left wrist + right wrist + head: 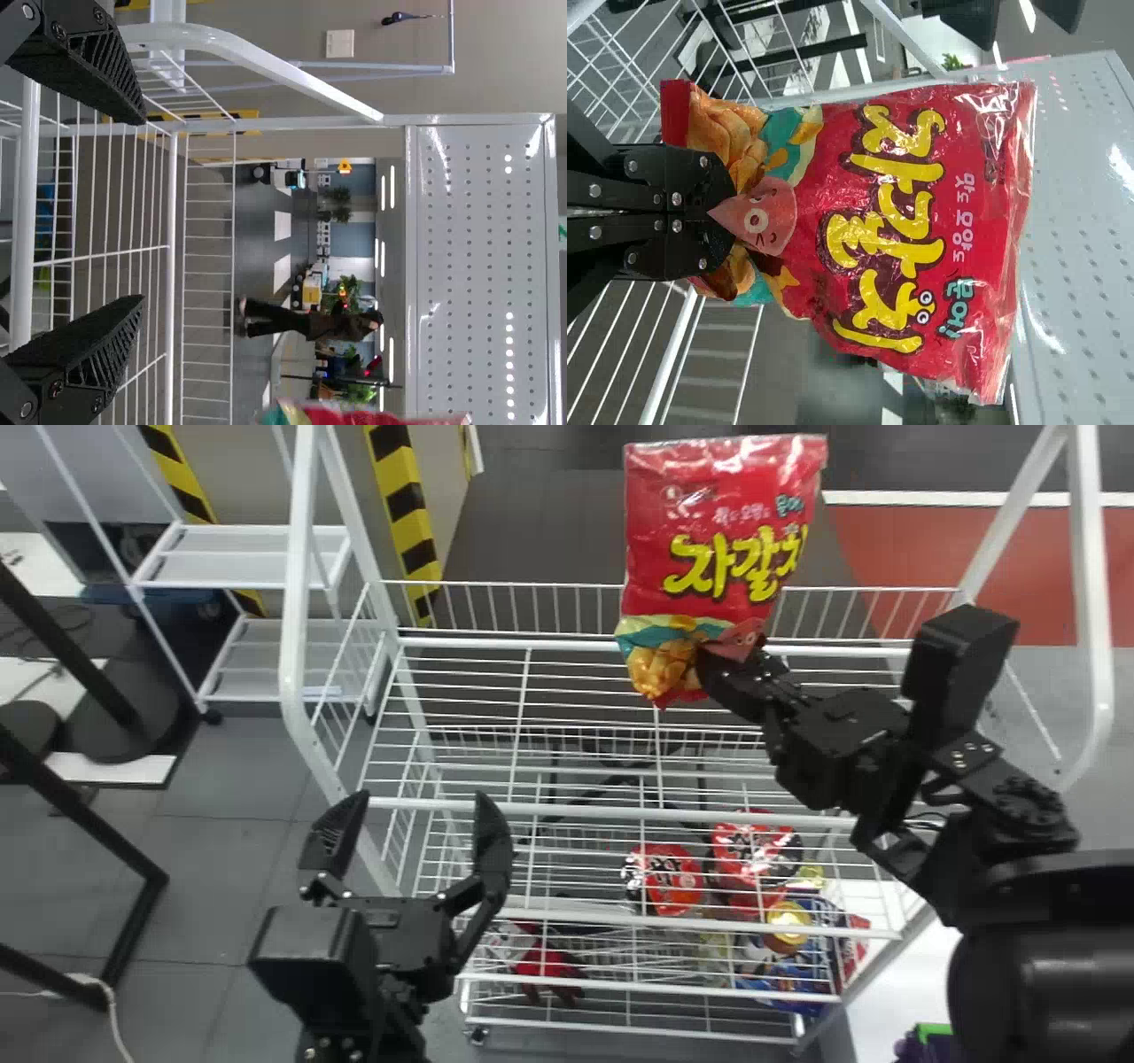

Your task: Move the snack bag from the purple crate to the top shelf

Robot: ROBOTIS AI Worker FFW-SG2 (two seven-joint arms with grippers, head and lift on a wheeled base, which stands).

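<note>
Right hand (728,675) closed on the bottom end of the snack bag (718,531). Bag is upright, slightly tilted, printed front facing the robot, held over the upper wire shelf (518,682) toward its back rail (549,643). Can't tell if the bag touches the shelf. Left hand (412,802) open, fingers spread wide, by the rack's front left corner. Lower down in the rack: red packs (671,880) side by side, blue packs (784,985) right of center, dark red item (549,964) on the left.
</note>
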